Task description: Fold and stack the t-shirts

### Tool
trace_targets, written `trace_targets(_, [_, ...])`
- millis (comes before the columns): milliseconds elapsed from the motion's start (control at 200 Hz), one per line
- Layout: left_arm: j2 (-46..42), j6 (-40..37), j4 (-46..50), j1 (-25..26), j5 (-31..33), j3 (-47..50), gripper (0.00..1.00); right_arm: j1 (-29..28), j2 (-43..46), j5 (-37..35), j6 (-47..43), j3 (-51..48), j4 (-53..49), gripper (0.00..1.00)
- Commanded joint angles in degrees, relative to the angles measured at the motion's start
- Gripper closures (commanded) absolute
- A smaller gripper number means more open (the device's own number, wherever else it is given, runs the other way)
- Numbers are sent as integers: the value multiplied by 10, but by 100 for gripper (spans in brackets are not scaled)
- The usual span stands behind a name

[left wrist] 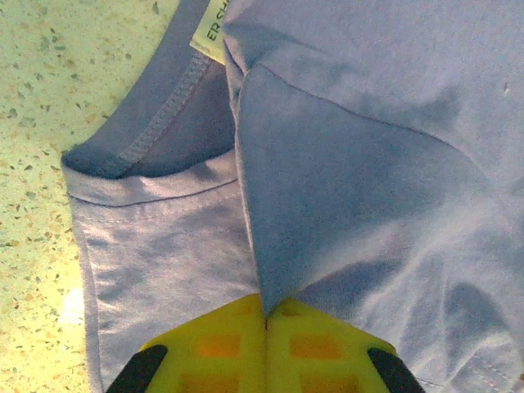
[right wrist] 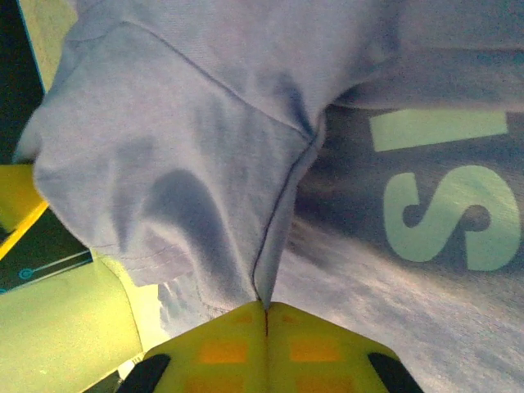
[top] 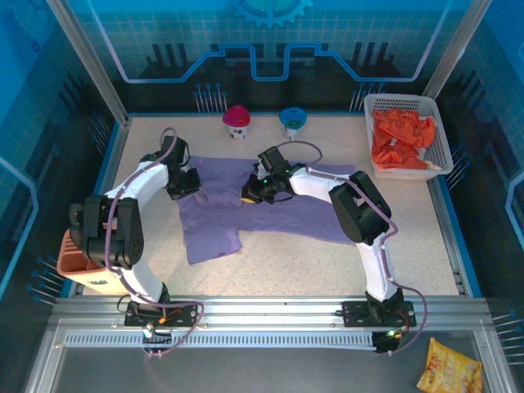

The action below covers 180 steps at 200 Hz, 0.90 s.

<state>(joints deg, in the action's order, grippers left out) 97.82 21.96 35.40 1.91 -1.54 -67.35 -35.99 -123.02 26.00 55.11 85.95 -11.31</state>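
Lavender t-shirt (top: pixel 278 217) lying lengthwise left-to-right, collar pointing left. Left gripper (left wrist: pixel 266 315) and right gripper (right wrist: pixel 266 309) each pinching a fold tight, with the shirt's right end partly hiding under the right arm (top: pixel 360 214).

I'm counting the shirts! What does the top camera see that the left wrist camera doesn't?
Top camera, not left wrist: the white basket holding orange-red t-shirts, the right gripper pinching the lavender t-shirt, and a yellow snack bag. Left wrist, not top: the collar stitching and a neck label, up close. Both: the lavender t-shirt on the speckled table, with the left gripper shut on a fold of it.
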Motion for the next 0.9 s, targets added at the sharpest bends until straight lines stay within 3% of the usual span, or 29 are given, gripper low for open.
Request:
trace_targets(0, [29, -25, 42, -7, 10, -6, 98, -5, -4, 1, -37, 31, -66, 97])
trace_targets(315, [75, -31, 48, -7, 33, -14, 94, -14, -25, -8, -53, 50, -113, 93])
trace_targets(385, [81, -32, 50, -7, 37, -22, 89, -17, -27, -11, -54, 51, -117, 91])
trace_targets(435, [83, -32, 55, -7, 44, -28, 80, -18, -26, -14, -54, 51, -119, 86])
trace_targets(520, [82, -31, 62, -7, 59, -39, 64, -19, -21, -25, -60, 53, -128, 68])
trace_targets(665, [70, -29, 95, -8, 84, -75, 58, -17, -3, -34, -74, 50, -136, 52])
trace_targets(750, [55, -25, 92, -13, 90, -95, 54, -12, 25, -42, -85, 37, -133, 47])
trace_targets(896, [57, -14, 64, -23, 22, -152, 51, 13, 74, -67, -118, 24, -145, 30])
